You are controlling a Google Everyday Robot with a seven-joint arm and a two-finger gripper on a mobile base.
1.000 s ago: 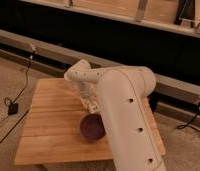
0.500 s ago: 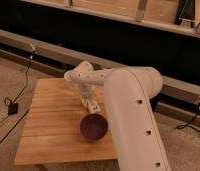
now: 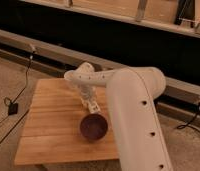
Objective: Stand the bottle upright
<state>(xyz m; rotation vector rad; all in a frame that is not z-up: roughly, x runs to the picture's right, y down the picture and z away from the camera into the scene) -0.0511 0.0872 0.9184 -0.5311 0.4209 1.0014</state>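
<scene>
- Camera view, the only one: my arm [image 3: 135, 115] comes up from the near right, bends left over the wooden table [image 3: 48, 125], and the wrist drops toward the middle of the table.
- Gripper [image 3: 91, 103]: at the end of that wrist, low over the slats, just far of the dark bowl [image 3: 94, 127]. Can't tell if it touches the table.
- Gripper state: released, jaws spread part of the way. I see nothing clamped between them.
- Bottle [image 3: 95, 107]: I take it to be the small pale cream bit right at my gripper tip, just beyond the bowl's far rim, mid table. It merges with the gripper there, so it's a weak call. Lying or upright: can't tell. Touching the jaws or just beside them: can't tell.
- Handling, my guess: small and narrow, so light. Probably rigid plastic, smooth, so slippery. A round body will roll on the slats if nudged. Not fragile.
- Where to grab, my guess: across the body at the middle or a bit toward the top, jaws square to its long axis, so it can pivot up onto its base.
- Risk, my guess: the bowl sits right beside it on the near side, so a roll or a low swing could knock into it.
- Not used: the bowl, and a cable [image 3: 23, 87] on the floor to the left.
</scene>
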